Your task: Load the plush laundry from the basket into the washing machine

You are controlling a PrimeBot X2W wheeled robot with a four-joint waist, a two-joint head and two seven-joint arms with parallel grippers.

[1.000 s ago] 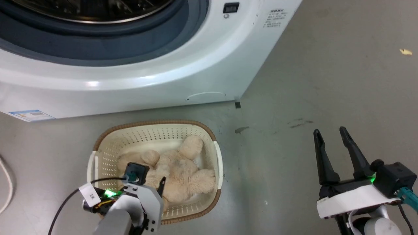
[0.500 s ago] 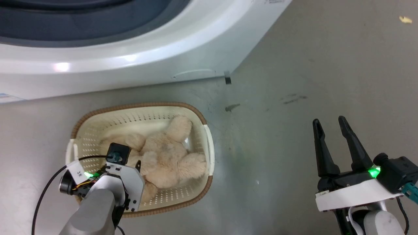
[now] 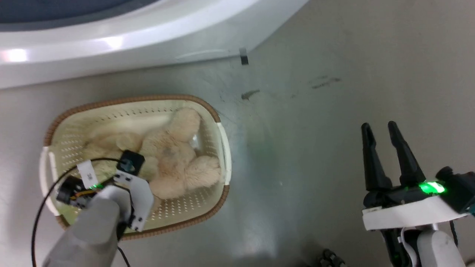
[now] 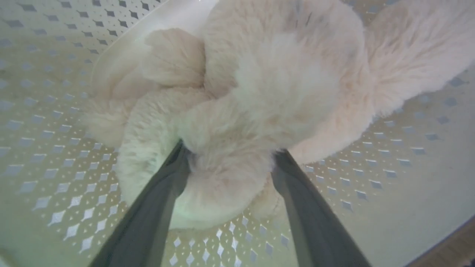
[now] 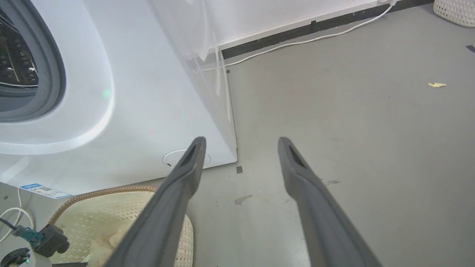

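The cream plush laundry (image 3: 174, 155) lies curled in the perforated basket (image 3: 130, 100) on the floor before the white washing machine (image 3: 111, 48). My left gripper (image 4: 231, 152) is down inside the basket. It is open, its two fingers straddling a rounded limb of the plush (image 4: 278, 74), tips sunk in the fur. In the head view the wrist hides those fingers. My right gripper (image 3: 380, 128) hovers open and empty over bare floor to the basket's right. The right wrist view shows the right gripper (image 5: 241, 141), the washer's (image 5: 130, 92) grey ring and steel drum (image 5: 15, 55).
Grey floor (image 3: 315, 148) spreads to the right of the basket and washer. A white cable (image 5: 297, 42) runs along the wall's foot behind the washer. A yellow scrap (image 5: 437, 85) lies on the floor, and another woven basket (image 5: 456, 11) stands far off.
The head camera has tipped down, so the washer and basket have slid up and left. My left gripper has sunk deeper into the basket onto the plush. The right gripper has come down a little.
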